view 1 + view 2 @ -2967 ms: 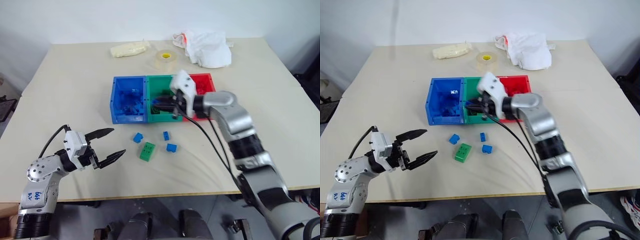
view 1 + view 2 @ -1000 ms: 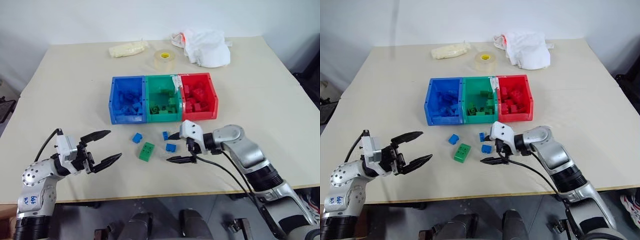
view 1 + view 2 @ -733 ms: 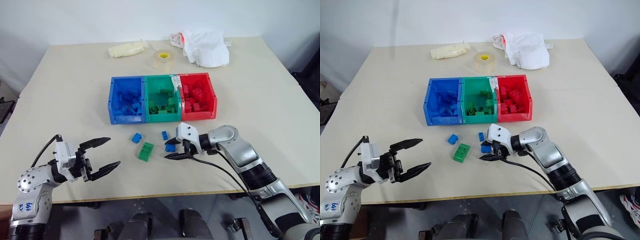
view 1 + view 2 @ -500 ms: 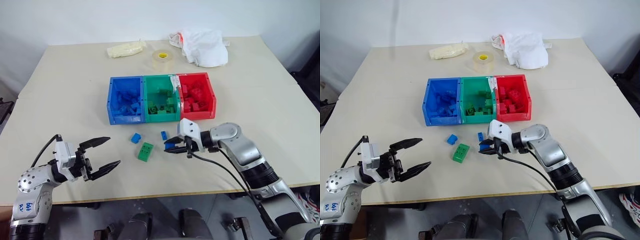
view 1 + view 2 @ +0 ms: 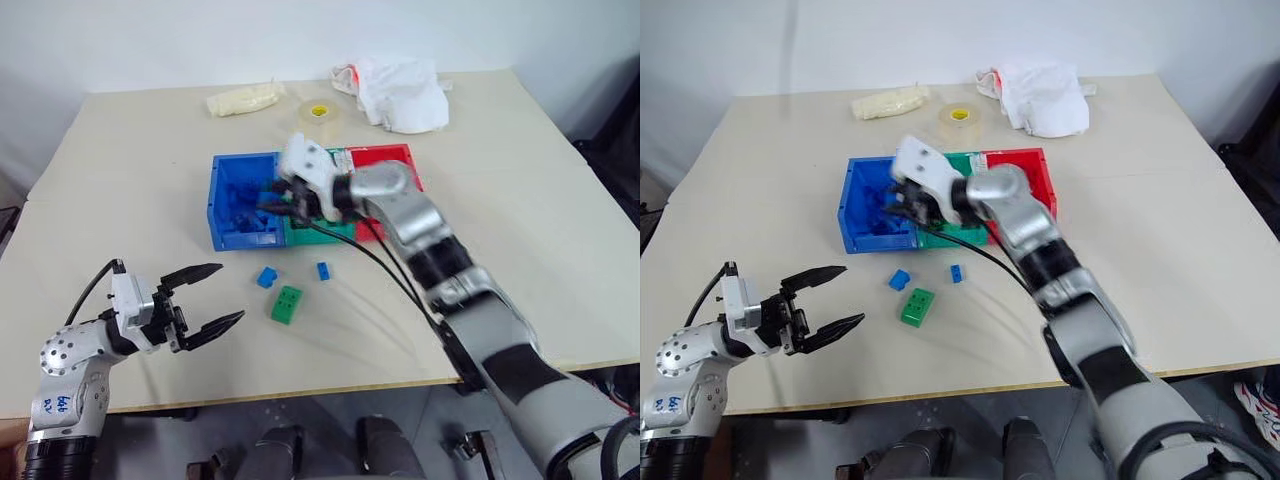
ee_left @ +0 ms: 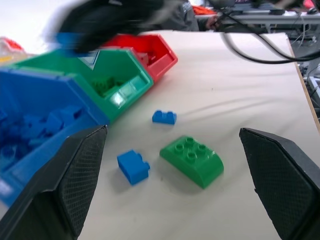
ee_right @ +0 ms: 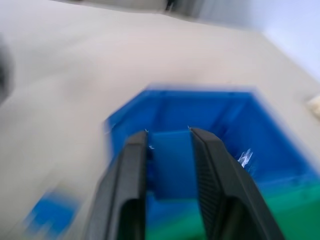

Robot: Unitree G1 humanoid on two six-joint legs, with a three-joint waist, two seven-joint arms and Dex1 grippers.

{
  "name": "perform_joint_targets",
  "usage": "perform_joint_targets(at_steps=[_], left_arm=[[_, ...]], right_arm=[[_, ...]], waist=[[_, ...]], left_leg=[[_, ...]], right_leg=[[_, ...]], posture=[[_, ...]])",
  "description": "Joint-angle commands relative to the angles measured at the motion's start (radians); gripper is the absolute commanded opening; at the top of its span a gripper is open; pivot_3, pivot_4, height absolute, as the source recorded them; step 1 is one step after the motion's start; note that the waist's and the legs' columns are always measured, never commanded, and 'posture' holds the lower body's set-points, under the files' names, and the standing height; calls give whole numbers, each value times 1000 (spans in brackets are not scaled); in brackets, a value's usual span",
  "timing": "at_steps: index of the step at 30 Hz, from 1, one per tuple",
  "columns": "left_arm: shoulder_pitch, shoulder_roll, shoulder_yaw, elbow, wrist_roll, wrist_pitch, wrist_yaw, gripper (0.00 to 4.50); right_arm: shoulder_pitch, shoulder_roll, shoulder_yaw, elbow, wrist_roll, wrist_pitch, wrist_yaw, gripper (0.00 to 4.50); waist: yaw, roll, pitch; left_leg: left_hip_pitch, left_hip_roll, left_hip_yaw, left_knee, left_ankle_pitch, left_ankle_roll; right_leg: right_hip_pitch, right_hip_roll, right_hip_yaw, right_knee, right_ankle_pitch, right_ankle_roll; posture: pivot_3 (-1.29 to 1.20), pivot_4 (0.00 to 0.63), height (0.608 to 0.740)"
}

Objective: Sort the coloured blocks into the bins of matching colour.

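Observation:
My right gripper point(image 5: 270, 200) hovers over the blue bin point(image 5: 214, 212), shut on a small blue block point(image 7: 169, 165) that shows between its fingers in the right wrist view. On the table in front of the bins lie a blue block point(image 5: 266, 277), a smaller blue block point(image 5: 323, 270) and a green block point(image 5: 286, 304). My right arm covers much of the green bin point(image 5: 300, 238); the red bin point(image 5: 385, 155) is beside it. My left gripper point(image 5: 231, 291) stands open and empty, low at the front left, pointing toward the loose blocks point(image 6: 192, 160).
At the back of the table are a clear tape roll point(image 5: 318, 113), a white cloth with red trim point(image 5: 395, 92) and a pale bag point(image 5: 243, 98). The table's front edge runs close behind my left gripper.
My right gripper shut on a small blue block on the table, then rose and swung left and back to above the blue bin. The left gripper stayed put.

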Motion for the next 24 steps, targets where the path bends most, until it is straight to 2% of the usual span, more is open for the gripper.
perform_joint_targets(at_steps=[1,4,8,12,14,19,24], left_arm=[[2,-1,13,-17,0,-16,11,4500],[5,-5,11,-25,2,-19,22,4500],[10,-6,12,-28,-1,-22,27,4500],[11,-7,8,-26,0,-23,29,4500],[4,-8,4,-19,0,-23,27,4500],[-21,-8,-9,9,0,-22,14,4500],[-48,-6,-22,37,-1,-21,-5,4500]], right_arm=[[-106,70,-51,218,-37,-111,-153,1595],[-148,100,-73,313,-53,-173,-194,2528],[-155,107,-107,338,-47,-214,-173,3885],[-124,81,-125,296,-37,-250,-92,3885],[-62,44,-125,207,-14,-243,20,3885],[189,-109,-89,-186,32,-85,243,3885],[500,-335,-105,-692,117,224,328,3885]], waist=[[-5,0,0],[-4,0,0],[-6,0,0],[-11,0,0],[-14,0,0],[-10,0,0],[11,0,0]], left_leg=[[0,0,0,0,0,0],[0,0,-1,-1,0,0],[0,0,-1,0,0,0],[0,3,0,0,-1,-1],[0,4,0,0,-1,-2],[0,5,0,2,-2,-2],[-2,5,0,2,-2,-2]], right_leg=[[0,0,0,0,0,0],[0,2,-1,0,1,-2],[0,4,-1,0,2,-2],[0,4,-1,0,2,-2],[0,5,-1,0,2,-3],[1,5,-1,0,2,-3],[0,4,-1,-2,2,-3]], posture=[[0,150,740],[0,150,740],[0,150,740],[0,150,740],[0,150,740],[0,150,740],[0,150,740]])
